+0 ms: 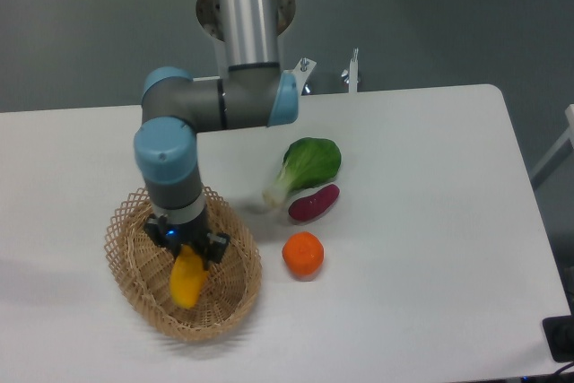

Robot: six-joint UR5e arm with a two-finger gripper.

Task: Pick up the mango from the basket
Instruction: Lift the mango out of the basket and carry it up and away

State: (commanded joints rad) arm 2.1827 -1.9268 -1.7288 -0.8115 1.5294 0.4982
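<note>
where the arm reaches down over the table (430,248), its gripper (190,253) sits inside the basket (126,230), right at the upper end of the mango (186,282). the dark fingers (215,247) stand on either side of that upper end and look closed against it, though the wrist hides the contact itself, so whether the grip is firm cannot be told. the mango is yellow, shading to orange near the gripper, and it points down toward the near rim of the basket. whether it rests on the wicker floor or hangs just above it cannot be told from this view.

the basket is an oval of tan wicker with an open lattice edge, lying near the left front part of the table. to the right of the basket, just beyond its rim, sits a round orange fruit (303,254). farther from the basket, up and to the right, a purple sweet potato (314,203) lies tilted, and touching or just beside its upper side is a leafy green vegetable (305,166) with a pale stalk pointing back toward the basket. all three lie outside the basket on the white tabletop.
</note>
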